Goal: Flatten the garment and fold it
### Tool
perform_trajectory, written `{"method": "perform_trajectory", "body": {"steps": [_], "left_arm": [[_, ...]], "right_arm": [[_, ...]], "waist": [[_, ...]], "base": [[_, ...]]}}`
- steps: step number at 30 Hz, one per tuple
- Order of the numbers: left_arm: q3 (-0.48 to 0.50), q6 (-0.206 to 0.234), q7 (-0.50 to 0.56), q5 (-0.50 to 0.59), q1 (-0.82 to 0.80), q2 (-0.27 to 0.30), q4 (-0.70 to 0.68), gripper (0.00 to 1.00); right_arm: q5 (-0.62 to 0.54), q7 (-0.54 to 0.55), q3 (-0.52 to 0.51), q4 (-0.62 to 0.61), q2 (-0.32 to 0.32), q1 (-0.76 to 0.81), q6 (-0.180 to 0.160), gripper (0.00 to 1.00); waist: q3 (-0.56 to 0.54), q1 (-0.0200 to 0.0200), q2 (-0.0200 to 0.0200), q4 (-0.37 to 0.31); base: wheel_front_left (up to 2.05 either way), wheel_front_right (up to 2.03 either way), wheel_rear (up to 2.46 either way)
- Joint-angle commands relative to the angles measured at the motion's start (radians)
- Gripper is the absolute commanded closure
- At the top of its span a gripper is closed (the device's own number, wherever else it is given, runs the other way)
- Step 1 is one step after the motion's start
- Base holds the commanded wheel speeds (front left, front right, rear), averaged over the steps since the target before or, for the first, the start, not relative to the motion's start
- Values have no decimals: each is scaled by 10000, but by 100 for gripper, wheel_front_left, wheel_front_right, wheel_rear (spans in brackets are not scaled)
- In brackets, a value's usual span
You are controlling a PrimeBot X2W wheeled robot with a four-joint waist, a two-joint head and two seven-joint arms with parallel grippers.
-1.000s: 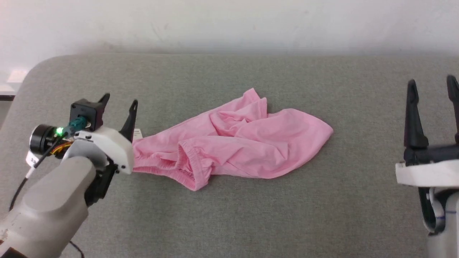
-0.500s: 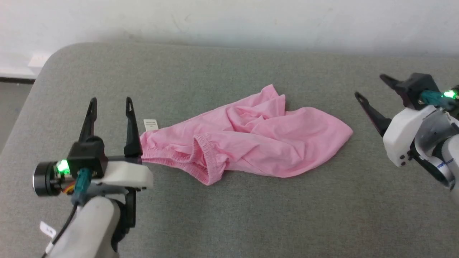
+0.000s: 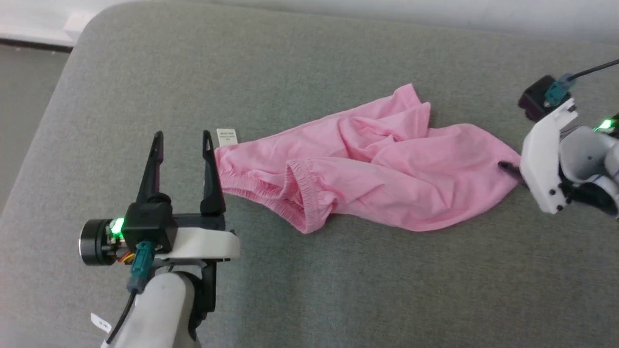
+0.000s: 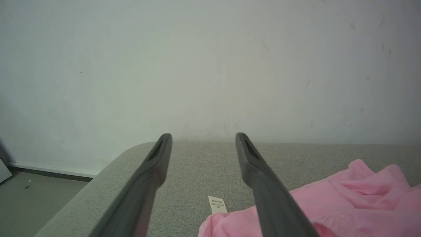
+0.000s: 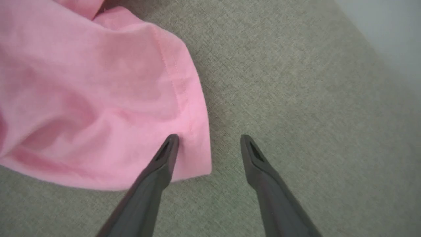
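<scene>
The pink garment (image 3: 387, 164) lies crumpled on the grey cushion, its gathered elastic band (image 3: 300, 193) toward the front left and its white label (image 3: 226, 137) at the left end. My left gripper (image 3: 182, 137) stands open just left of that end, fingers pointing away, with nothing between them. In the left wrist view the left gripper (image 4: 203, 135) has the label (image 4: 217, 204) and the garment (image 4: 345, 197) low and to its right. My right gripper (image 5: 209, 138) is open astride the garment's (image 5: 98, 82) hemmed right corner, one finger over the cloth and one over the cushion. One right gripper fingertip (image 3: 505, 166) shows at the cloth's right tip.
The grey upholstered cushion (image 3: 338, 290) has a rounded far-left corner, with floor (image 3: 24, 121) beyond it. A pale wall (image 4: 210, 65) rises behind the cushion's far edge.
The head camera has tilted down. My right gripper swung from upright at the right edge over to the garment's right corner. My left gripper drew back from the label end, fingers now pointing away.
</scene>
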Motion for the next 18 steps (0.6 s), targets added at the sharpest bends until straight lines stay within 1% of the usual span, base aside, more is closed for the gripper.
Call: {"method": "perform_trajectory", "body": {"steps": [1,5,8,9,14,18], "left_arm": [[84,-111,-47,121,-85,-95,16,0],[339,-488,-47,438,-227,-473,138,0],[627,-676,-47,590,-170,-610,214,0],[722,-736,-47,634,-121,-635,247,0],[1183,-983,-47,814,205,-694,380,0],[1446,-1135,-47,957,534,-715,424,0]], "right_arm": [[118,-45,159,187,191,-11,-21,0],[466,-45,1060,845,495,249,-21,0],[802,-293,1488,1137,585,320,-21,0],[836,-469,1639,1154,581,278,-21,100],[1018,-1923,2018,1035,419,-101,-21,100],[1084,-3197,2287,265,-113,-287,-21,100]], "waist": [[504,-2,0,477],[666,-2,0,653],[612,-2,0,541],[554,-2,0,466],[-26,-2,0,-132],[-582,-2,0,-704]], "base": [[0,0,0],[0,0,0],[0,0,0],[0,0,0],[0,0,0],[0,0,0]]}}
